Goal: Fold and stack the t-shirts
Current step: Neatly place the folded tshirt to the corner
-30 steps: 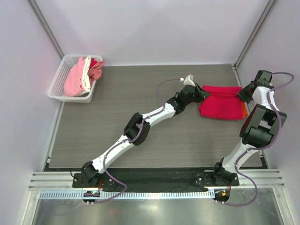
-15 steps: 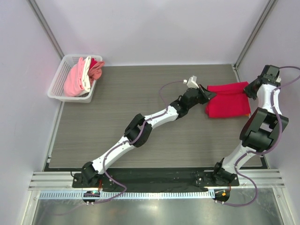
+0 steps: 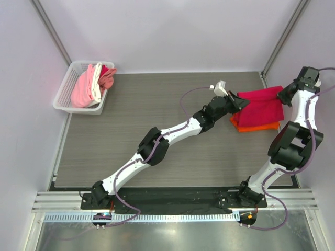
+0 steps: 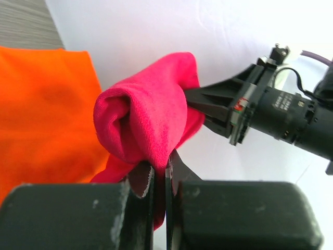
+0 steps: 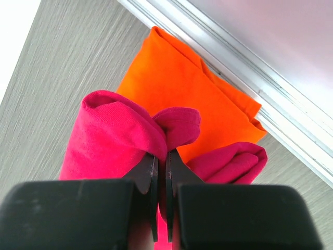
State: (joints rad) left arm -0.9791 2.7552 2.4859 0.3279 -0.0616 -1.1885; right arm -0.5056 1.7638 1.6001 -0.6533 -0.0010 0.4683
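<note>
A crimson t-shirt (image 3: 260, 103) hangs folded between my two grippers at the far right of the table, over a folded orange t-shirt (image 3: 258, 126) that lies flat below it. My left gripper (image 3: 239, 101) is shut on the crimson shirt's left end (image 4: 148, 122). My right gripper (image 3: 283, 98) is shut on its right end (image 5: 125, 130). The orange shirt also shows in the left wrist view (image 4: 44, 109) and in the right wrist view (image 5: 190, 88). Pink and white shirts (image 3: 90, 83) lie bunched in a basket at the far left.
A white wire basket (image 3: 64, 88) stands at the table's far left corner. A metal rail (image 5: 270, 99) and the booth's side wall run close along the right of the shirts. A metal post (image 3: 280, 39) stands at the far right corner.
Both grippers have carried the crimson shirt up and toward the far right. The orange shirt beneath it has come into view.
</note>
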